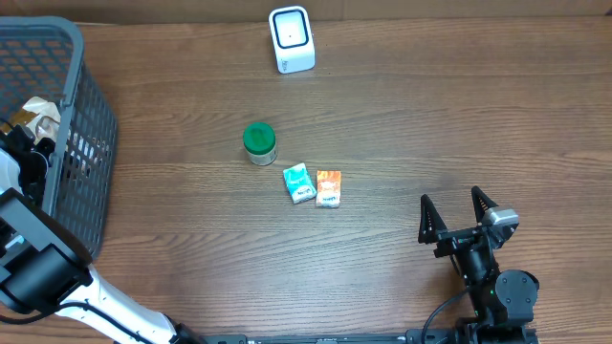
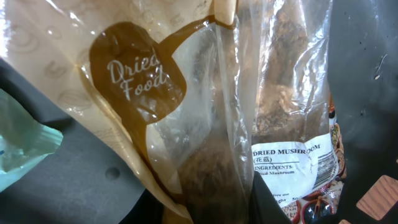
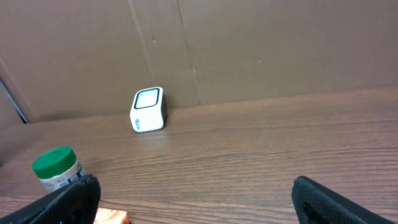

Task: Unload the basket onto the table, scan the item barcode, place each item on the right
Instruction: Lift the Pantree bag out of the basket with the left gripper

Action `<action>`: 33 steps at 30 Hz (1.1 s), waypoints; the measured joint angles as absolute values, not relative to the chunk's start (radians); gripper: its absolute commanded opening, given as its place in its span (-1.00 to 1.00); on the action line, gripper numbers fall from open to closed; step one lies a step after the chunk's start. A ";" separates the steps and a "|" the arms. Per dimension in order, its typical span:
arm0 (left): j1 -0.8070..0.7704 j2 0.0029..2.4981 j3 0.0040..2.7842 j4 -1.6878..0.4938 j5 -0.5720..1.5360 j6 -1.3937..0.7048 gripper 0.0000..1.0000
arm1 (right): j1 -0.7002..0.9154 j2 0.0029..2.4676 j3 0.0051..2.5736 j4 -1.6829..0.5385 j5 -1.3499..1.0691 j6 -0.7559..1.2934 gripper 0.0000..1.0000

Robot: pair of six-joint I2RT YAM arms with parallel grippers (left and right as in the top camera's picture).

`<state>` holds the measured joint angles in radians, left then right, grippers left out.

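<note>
The dried mushroom bag [image 2: 186, 124] lies inside the grey basket [image 1: 91, 143] at the counter's [image 1: 402, 124] left edge, toward the far left corner, and it fills the left wrist view, with a teal wrapper [image 2: 25, 146] beside it. Our left tool [image 1: 40, 148] is down in the basket right against the bag; it is clenched on it. The white scanner [image 1: 292, 38] stands near the middle of the far edge. Around the counter's centre stand a green-lidded jar [image 1: 259, 142], a teal packet [image 1: 299, 182] and an orange packet [image 1: 328, 188], the two packets touching. Our right tool [image 1: 450, 198] waits near the near edge, jaws spread wide and grasping nothing
</note>
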<state>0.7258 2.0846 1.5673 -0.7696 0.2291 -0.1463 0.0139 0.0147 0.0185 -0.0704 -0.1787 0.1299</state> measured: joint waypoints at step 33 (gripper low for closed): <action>0.726 1.179 1.670 -0.969 0.318 -0.155 -0.92 | 0.014 0.015 0.019 -0.071 -0.179 0.130 1.00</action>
<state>0.7258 1.1793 1.6699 -0.9688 0.3183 -0.1551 0.0135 0.0147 0.0185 -0.0711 -0.1787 0.1303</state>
